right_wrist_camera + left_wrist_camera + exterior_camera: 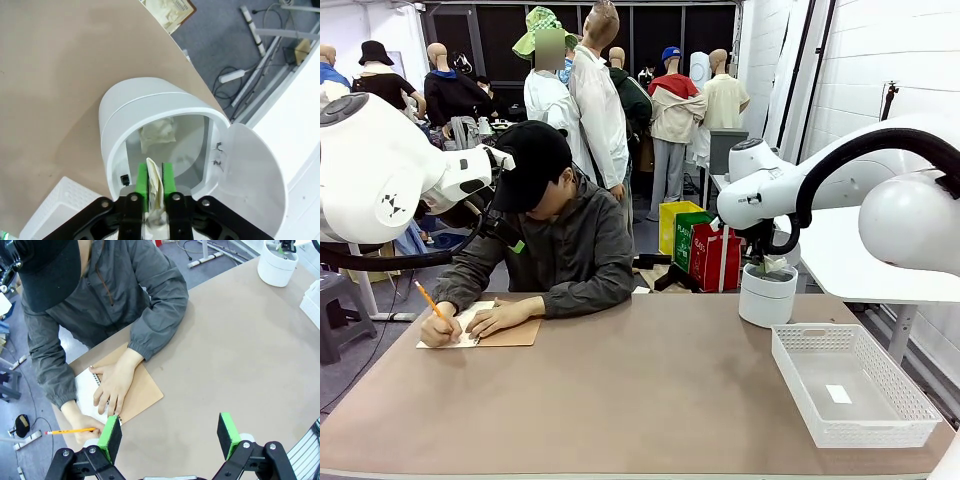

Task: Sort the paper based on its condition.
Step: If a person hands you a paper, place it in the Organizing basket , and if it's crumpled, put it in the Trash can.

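- Worktop (650, 400): we share it with a person (570, 250), who is bent over writing at the far left. A sudden reach across it by either side would risk a collision.
- Left gripper (170, 431): its fingers stand wide open with nothing between them, hovering well above the person's hand (114, 385). We judge this the most serious hazard, since any descent here could strike the hand or the notepad (142, 392).
- Mesh basket (880, 437): it sits at the near right with one flat sheet (838, 394) lying inside. A misplaced drop of crumpled stock here would spoil the sort.
- Bin (125, 115): it stands at the far right with its swing lid (255, 175) tipped open. We cannot tell what holds the lid back. If it swings shut it could knock the paper aside or trap the fingers.
- Right gripper (155, 169): it is poised over the bin mouth, fingers pinched on the crumpled paper (154, 184). One wad (157, 135) already lies inside the bin.
- Crumpled paper: it is light and springy. On release it may cling to a green pad and ride out with the arm, or catch the bin rim and tumble onto the worktop.
- Pencil (70, 431): it is held in the person's writing hand below the left fingers, and a bump would jolt it.
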`<action>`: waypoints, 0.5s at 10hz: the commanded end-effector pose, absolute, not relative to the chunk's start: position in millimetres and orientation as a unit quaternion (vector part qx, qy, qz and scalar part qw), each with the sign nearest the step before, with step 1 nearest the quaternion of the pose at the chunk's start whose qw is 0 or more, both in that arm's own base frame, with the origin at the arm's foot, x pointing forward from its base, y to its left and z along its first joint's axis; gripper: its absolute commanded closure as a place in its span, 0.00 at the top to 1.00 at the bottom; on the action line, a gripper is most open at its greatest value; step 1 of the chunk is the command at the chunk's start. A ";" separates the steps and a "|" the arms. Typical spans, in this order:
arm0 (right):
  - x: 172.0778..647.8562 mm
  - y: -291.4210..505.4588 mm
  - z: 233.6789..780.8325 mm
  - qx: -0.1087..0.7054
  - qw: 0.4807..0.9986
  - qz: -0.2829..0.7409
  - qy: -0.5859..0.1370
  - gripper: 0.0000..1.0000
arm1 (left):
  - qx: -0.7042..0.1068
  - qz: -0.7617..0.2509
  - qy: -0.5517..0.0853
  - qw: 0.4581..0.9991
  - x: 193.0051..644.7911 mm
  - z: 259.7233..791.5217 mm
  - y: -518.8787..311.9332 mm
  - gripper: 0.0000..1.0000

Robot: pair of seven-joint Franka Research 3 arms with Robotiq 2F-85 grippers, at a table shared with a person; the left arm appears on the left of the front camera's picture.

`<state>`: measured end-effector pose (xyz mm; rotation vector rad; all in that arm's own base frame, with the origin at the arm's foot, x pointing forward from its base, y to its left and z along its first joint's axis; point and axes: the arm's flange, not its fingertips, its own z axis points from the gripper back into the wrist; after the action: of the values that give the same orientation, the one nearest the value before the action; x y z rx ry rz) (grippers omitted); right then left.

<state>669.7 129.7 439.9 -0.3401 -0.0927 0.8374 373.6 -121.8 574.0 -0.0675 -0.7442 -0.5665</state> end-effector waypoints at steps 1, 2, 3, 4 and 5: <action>675.8 127.9 436.9 -0.174 0.900 0.396 -0.052 0.59 | -0.033 -0.274 -0.359 0.891 373.6 574.6 -121.0 1.00; 675.5 127.6 437.8 -0.173 0.901 0.393 -0.054 0.79 | -0.033 -0.274 -0.359 0.891 373.6 574.6 -121.0 1.00; 675.0 127.1 438.5 -0.171 0.902 0.393 -0.057 0.99 | -0.033 -0.274 -0.359 0.891 373.6 574.6 -121.0 1.00; 674.9 126.4 438.4 -0.170 0.903 0.391 -0.057 1.00 | -0.033 -0.274 -0.359 0.891 373.6 574.6 -121.0 1.00; 674.9 126.6 439.9 -0.167 0.904 0.389 -0.058 1.00 | -0.033 -0.274 -0.359 0.891 373.6 574.6 -121.0 1.00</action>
<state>671.0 128.6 440.5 -0.3401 -0.0993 0.8311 373.6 -121.8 574.0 -0.0675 -0.7442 -0.5665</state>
